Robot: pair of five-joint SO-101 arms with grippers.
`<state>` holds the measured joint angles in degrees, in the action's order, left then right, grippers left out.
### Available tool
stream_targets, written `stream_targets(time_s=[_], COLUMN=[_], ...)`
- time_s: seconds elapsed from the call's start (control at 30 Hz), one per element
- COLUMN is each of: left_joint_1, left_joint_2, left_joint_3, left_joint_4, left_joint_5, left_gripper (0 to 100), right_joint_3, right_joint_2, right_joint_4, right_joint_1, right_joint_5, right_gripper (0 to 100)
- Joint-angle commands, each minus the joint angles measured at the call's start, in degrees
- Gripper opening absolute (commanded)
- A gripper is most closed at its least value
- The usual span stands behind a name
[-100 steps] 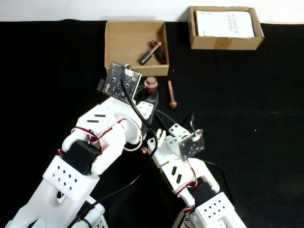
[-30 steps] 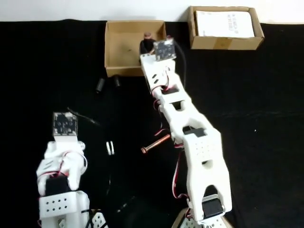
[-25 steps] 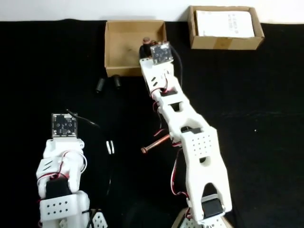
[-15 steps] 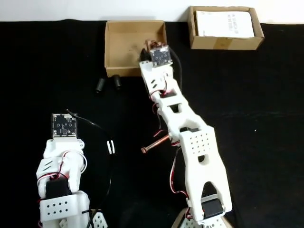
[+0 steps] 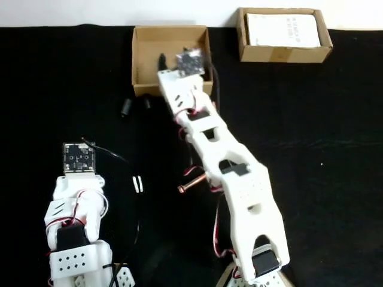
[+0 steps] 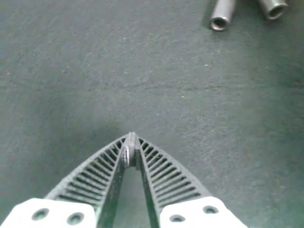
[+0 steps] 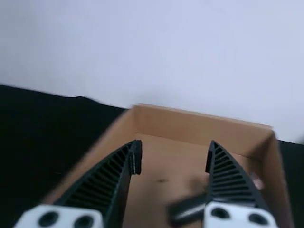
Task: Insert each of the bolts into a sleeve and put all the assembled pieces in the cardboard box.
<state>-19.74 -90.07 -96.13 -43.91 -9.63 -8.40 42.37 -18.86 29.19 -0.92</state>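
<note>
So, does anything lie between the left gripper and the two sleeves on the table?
Nothing visible does. Bare black table lies between the shut left gripper and the two sleeves, which lie side by side ahead of it.

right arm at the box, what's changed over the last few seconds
The right end effector brought an assembled piece to the cardboard box, lowered it and let go. It is now open and has swung left over the box, with the piece lying blurred under it. The left end effector, shut, drew back from mid-table. Over the last second the loose bolt and the two empty sleeves stayed put.
</note>
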Motion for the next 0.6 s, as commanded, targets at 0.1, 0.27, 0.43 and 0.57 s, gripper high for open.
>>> stream_targets(time_s=[0.1,0.27,0.43,0.57], left_joint_1=[-1.1,-1.1,-1.1,-1.1], left_joint_2=[-0.8,-0.9,-0.9,-0.9], left_joint_3=[-1.5,-1.5,-1.5,-1.5], left_joint_4=[0.1,0.2,0.2,0.2], left_joint_5=[-0.3,-0.3,-0.3,-0.3], left_gripper=[1,1,1,1], right_joint_3=[16.7,20.7,9.1,-3.1], right_joint_2=[-26.9,-25.9,-13.1,-0.7], right_joint_4=[18.2,21.5,22.0,22.8], right_joint_1=[3.4,6.0,5.8,5.6], right_joint_5=[-0.3,-2.8,-11.0,-11.2], right_gripper=[20.7,20.6,20.6,20.6])
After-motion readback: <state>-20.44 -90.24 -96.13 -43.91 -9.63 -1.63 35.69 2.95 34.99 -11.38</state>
